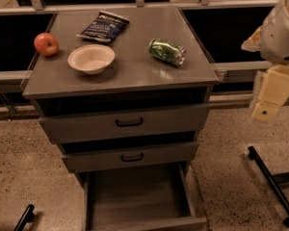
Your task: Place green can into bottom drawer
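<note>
Item: can [167, 51], lying on counter [135, 78], long axis left-right, well left of your gripper [269, 95] hanging off-counter; grip state unreadable.

You've got one camera to work with. It sits in front of the cabinet [120, 81] and above it, tilted down, so you're facing the drawer fronts and seeing the whole top, green can [167, 51] included. It's close: the cabinet fills the middle, and the open bottom drawer [139, 196] runs to the lower edge. The gripper [269, 97] pokes in at the right edge, beside the cabinet, over the speckled floor [231, 186].
</note>
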Tool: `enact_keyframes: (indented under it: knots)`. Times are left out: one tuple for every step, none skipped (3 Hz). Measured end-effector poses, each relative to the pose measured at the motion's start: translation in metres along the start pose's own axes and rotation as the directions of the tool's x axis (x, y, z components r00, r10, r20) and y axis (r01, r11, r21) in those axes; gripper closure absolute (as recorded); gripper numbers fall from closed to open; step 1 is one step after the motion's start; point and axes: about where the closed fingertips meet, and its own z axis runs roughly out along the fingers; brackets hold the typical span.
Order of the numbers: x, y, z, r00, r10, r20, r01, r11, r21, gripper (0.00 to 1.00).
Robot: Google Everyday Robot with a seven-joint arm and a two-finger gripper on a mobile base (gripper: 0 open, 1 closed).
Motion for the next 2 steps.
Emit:
enact_keyframes:
  knots:
    - [-0.063, -0.035, 0.025, 0.983, -0.161, -0.09, 0.162, 0.9869, 0.004, 0.0]
    - [-0.121, -0.055, 0.048, 0.953, -0.274, -0.133, 0.276, 0.9611, 0.003, 0.0]
